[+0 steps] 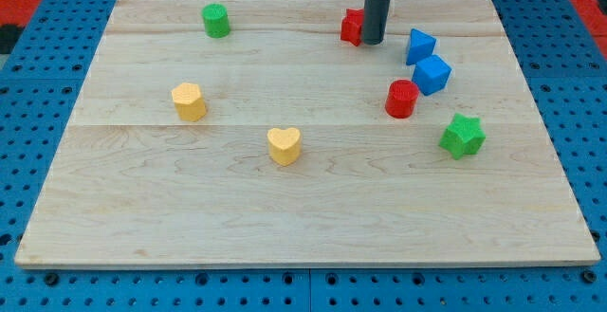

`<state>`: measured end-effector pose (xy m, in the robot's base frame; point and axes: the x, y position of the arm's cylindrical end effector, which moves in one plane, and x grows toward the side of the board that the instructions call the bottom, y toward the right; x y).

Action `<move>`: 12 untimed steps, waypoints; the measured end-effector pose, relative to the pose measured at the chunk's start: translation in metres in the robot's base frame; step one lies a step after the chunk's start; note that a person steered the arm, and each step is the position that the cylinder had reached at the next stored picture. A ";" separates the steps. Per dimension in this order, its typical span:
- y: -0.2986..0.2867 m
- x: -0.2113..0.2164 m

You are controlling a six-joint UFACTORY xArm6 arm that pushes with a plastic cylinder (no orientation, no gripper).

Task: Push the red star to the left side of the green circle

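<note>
The red star lies near the view's top, right of centre, partly hidden behind my rod. My tip touches the star's right side. The green circle stands at the view's top left, far to the left of the star, with bare board between them.
A blue block and a blue cube lie right of my tip. A red cylinder and a green star lie lower right. A yellow hexagon-like block and a yellow heart lie left and centre.
</note>
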<state>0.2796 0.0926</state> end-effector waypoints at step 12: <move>-0.096 -0.052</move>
<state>0.2281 -0.0035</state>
